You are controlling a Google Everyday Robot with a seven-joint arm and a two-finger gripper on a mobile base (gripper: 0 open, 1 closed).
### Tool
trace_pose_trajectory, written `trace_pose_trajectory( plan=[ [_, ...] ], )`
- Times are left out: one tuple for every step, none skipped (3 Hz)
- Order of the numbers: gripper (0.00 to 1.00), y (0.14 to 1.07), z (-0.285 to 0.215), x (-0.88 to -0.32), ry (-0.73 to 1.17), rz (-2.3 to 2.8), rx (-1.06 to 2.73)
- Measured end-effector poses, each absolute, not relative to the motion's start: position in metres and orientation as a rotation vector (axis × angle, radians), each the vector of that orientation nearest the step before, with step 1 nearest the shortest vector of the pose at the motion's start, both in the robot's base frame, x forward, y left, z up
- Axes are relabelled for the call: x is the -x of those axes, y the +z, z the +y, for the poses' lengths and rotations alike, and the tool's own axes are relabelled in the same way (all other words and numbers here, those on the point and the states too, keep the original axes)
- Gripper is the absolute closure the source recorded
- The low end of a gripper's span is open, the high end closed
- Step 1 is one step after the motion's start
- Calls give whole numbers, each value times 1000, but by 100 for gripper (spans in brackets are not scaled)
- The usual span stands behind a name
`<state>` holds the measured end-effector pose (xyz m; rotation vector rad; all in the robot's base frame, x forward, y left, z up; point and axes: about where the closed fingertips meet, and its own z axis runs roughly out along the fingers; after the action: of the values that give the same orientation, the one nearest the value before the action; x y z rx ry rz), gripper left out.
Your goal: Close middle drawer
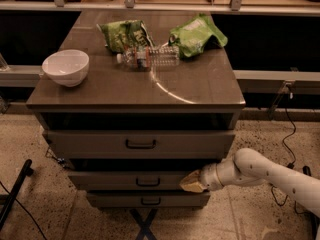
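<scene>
The middle drawer (125, 180) is a low grey-brown front with a small dark bar handle (148, 182). It sits a little forward of the cabinet, with a dark gap above it. My gripper (190, 182) comes in from the right on a white arm, and its tan tip touches the right end of that drawer front. The top drawer (140, 144) above has a taller front, and the lowest drawer (148, 199) sits just below.
On the cabinet top (200, 86) stand a white bowl (65, 67), a plastic bottle (149, 57) lying on its side and two green bags (196, 34). A black stand leg (15, 191) is at the left. Cables (289, 134) hang at the right.
</scene>
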<state>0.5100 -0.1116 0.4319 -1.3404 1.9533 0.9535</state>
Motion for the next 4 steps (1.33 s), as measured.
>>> trace_pose_trajectory(
  plan=[
    [100, 430, -125, -510, 926, 1948, 1287],
    [100, 430, -132, -512, 917, 1939, 1252],
    [100, 429, -136, -520, 911, 1918, 1221],
    [100, 423, -130, -531, 912, 1894, 1212]
  ],
)
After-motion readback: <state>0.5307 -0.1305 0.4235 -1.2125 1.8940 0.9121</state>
